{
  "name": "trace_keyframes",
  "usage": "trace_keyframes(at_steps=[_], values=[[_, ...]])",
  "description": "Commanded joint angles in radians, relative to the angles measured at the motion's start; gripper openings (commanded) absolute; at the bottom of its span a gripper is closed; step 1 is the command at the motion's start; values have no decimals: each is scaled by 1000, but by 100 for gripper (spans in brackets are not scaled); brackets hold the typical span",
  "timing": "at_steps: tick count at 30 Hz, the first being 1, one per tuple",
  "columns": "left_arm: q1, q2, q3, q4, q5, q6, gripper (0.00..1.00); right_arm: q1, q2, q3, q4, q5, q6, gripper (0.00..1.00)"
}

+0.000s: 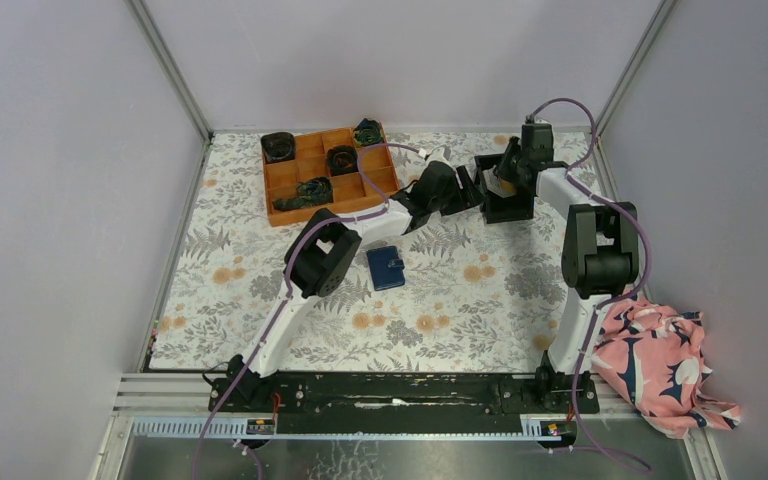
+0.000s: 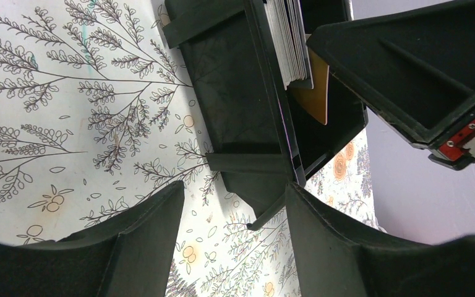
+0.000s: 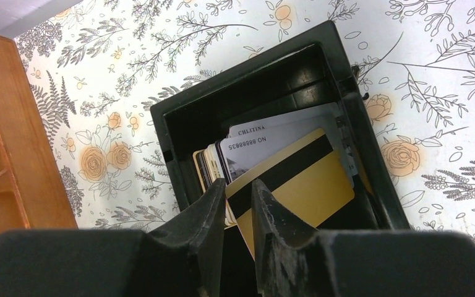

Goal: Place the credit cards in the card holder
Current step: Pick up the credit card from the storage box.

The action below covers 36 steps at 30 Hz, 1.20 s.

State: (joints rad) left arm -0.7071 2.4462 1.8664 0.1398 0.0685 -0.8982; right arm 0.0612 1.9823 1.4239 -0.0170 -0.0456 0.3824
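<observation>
Right gripper [image 3: 239, 185] low in frame, jaws narrowly apart, astride near corner of gold card [image 3: 303, 185] with black stripe, pinch not clear, grey cards [image 3: 272, 139] stacked just beyond jaws, all inside black bin [image 3: 241, 74], orange tray [image 3: 6, 136] far left of jaws, floral cloth [image 3: 445, 93] beneath

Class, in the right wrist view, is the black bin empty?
No, the black bin holds a stack of credit cards, a gold one in front.

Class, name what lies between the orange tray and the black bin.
The left gripper, jaws open, lies between tray and bin; the top view shows it.
</observation>
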Motion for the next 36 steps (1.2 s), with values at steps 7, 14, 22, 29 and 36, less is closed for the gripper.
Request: trace_keyframes(at_steps=[7, 14, 22, 29, 36], values=[[-8, -40, -22, 13, 18, 22, 68, 23, -102, 31, -49, 38, -20, 22], [-8, -60, -43, 19, 22, 25, 68, 24, -105, 35, -72, 61, -35, 17], [-8, -70, -51, 12, 22, 42, 68, 24, -101, 68, -99, 99, -64, 8], [-6, -90, -56, 3, 16, 61, 68, 23, -94, 157, -169, 154, -113, 0], [-7, -117, -65, -12, 3, 85, 68, 23, -83, 222, -223, 182, -145, 0]])
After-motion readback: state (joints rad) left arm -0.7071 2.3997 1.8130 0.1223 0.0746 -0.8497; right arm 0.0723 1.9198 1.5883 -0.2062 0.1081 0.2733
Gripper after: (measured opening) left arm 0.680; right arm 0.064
